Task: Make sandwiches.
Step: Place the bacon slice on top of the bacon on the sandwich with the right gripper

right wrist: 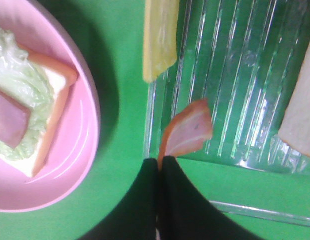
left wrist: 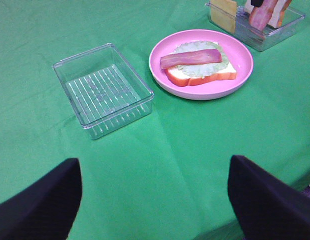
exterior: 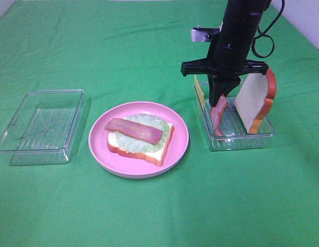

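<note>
An open sandwich [exterior: 141,136] lies on the round pink plate [exterior: 100,149]: one bread slice, pale green lettuce and a reddish bacon strip [exterior: 133,130] on top. My right gripper [exterior: 221,95] hangs over the right-hand clear tray [exterior: 236,141], shut on the upper end of a second bacon strip [exterior: 218,116], whose lower end reaches down into the tray. In the right wrist view that strip [right wrist: 187,132] sticks out from the closed fingertips. A bread slice [exterior: 254,100] stands upright in the same tray and yellow cheese [exterior: 199,92] leans at its left end. My left gripper [left wrist: 155,162] is open and empty above the cloth.
An empty clear tray [exterior: 40,126] sits left of the plate on the green cloth. The left wrist view shows this tray [left wrist: 102,95] with the plate [left wrist: 205,92] beyond it. A white wall edge shows at the far right corner.
</note>
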